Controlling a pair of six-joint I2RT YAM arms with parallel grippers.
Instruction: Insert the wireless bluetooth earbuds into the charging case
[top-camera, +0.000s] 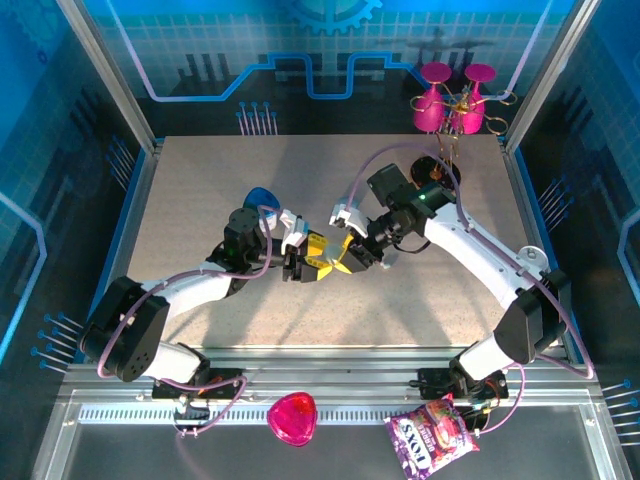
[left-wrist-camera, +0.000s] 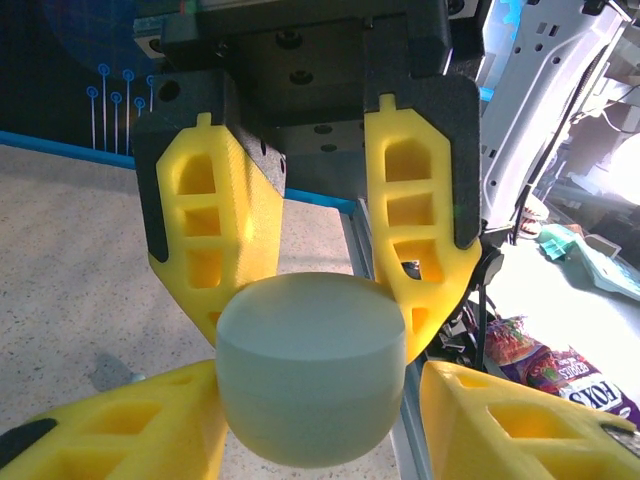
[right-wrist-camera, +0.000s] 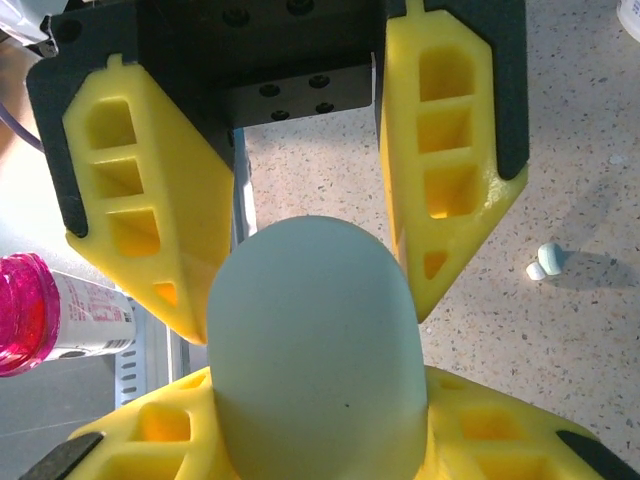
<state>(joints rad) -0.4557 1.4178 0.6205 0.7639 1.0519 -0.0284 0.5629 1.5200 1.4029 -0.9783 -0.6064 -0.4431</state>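
Top external view: your two arms meet at the middle of the table (top-camera: 200, 200), left gripper (top-camera: 298, 262) and right gripper (top-camera: 352, 252) tip to tip.
Left tool: its yellow fingers (left-wrist-camera: 215, 260) are part open around the pale charging case (left-wrist-camera: 310, 370); it is not clamped on it.
Right tool: clamped on the same charging case (right-wrist-camera: 315, 350) from the opposite side, with a finger against each flank.
Task thing: one small whitish earbud (right-wrist-camera: 547, 260) lies on the speckled table near your right gripper, apart from the case.
Near edge: a candy bag (top-camera: 432, 440) lies right of centre.
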